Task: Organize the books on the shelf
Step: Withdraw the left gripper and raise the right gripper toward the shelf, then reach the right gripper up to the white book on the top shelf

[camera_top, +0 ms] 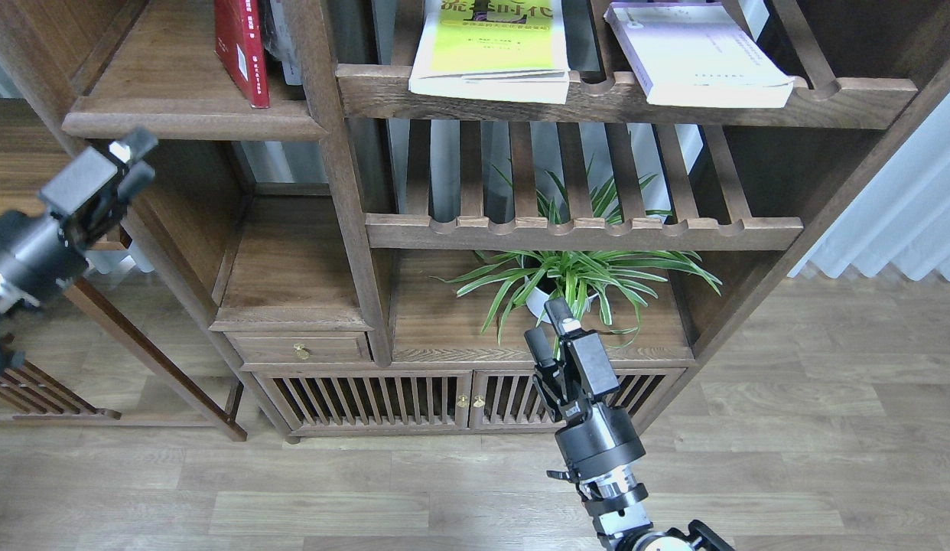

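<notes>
While the red book [242,50] stands on the shelf [188,122], both grippers [550,330] parted, empty

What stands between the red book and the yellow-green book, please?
In the head view, a dark wooden upright post separates the red book from the yellow-green book.

The shelf [192,115] is at the upper left, and 1 book [242,50] stands upright on its right part. To the right, 2 books [494,50] [697,53] lie side by side on the upper slatted rack [850,103]. A second slatted rack [582,229] is below it, and under that rack stands a potted plant [574,279]. The left gripper [135,162] is below the shelf's front edge, the right gripper [550,330] before the plant.
</notes>
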You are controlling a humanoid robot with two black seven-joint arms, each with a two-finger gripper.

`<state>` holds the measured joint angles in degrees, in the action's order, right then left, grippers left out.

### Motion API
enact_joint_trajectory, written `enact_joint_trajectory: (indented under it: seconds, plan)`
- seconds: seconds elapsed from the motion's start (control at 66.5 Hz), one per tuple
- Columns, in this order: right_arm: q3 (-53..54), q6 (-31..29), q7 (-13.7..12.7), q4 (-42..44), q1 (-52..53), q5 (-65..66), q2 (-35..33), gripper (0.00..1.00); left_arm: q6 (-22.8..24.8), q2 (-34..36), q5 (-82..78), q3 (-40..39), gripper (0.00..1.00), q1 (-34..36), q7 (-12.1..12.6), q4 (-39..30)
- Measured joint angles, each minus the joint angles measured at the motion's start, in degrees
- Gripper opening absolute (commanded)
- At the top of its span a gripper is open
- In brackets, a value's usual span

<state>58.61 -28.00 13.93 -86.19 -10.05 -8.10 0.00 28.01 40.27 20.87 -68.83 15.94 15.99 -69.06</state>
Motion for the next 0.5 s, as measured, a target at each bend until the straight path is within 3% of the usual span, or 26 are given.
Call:
enact_joint_trajectory:
  seconds: [0.316,0.496]
  plan:
    - [2.26,0.1,-0.18,-5.97,-1.09,-5.0,0.0,0.99,0.0,3.37,-1.68,1.82,1.0,-3.76,-0.04,12.32]
    - [3.46,4.69,0.02,-7.22,-0.65,-5.19,0.0,0.99,0.0,3.62,-1.95,1.97,1.0,-2.04,-0.01,16.28]
